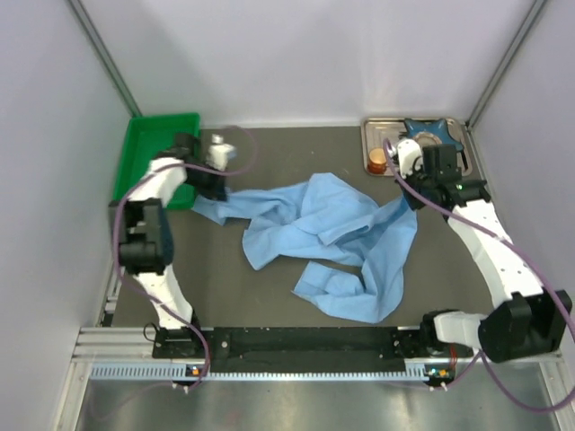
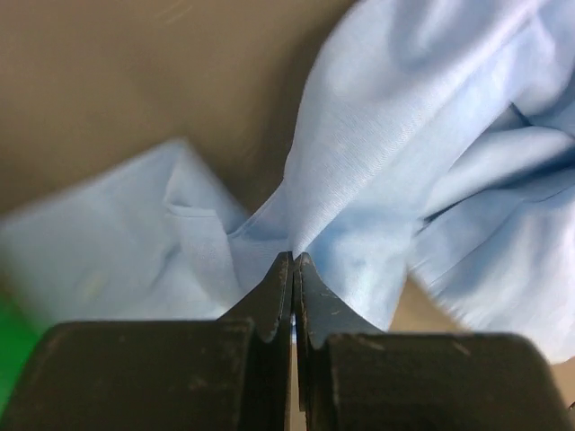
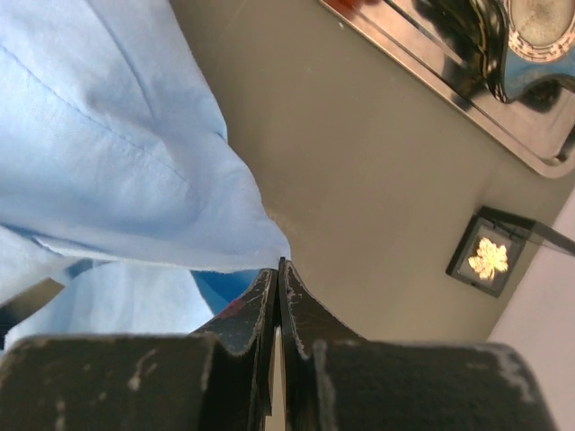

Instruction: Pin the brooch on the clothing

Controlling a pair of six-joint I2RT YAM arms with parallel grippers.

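The clothing [image 1: 314, 238], a light blue shirt, lies crumpled across the middle of the table. My left gripper [image 1: 214, 182] is at the shirt's far left end, and in the left wrist view it [image 2: 294, 257] is shut on a fold of the clothing [image 2: 377, 162], which gathers at its tips. My right gripper [image 1: 413, 196] is at the shirt's right edge. In the right wrist view it [image 3: 279, 264] is shut with the edge of the clothing [image 3: 108, 153] meeting its tips. The brooch [image 3: 489, 259], a small gold leaf-like ornament, sits in a black square holder on the table to the right, apart from both grippers.
A green bin [image 1: 153, 153] stands at the back left, right behind the left arm. At the back right a metal tray [image 1: 373, 130] holds an orange cup [image 1: 376, 160] and a blue star-shaped dish [image 1: 429, 133]. Grey walls close in both sides.
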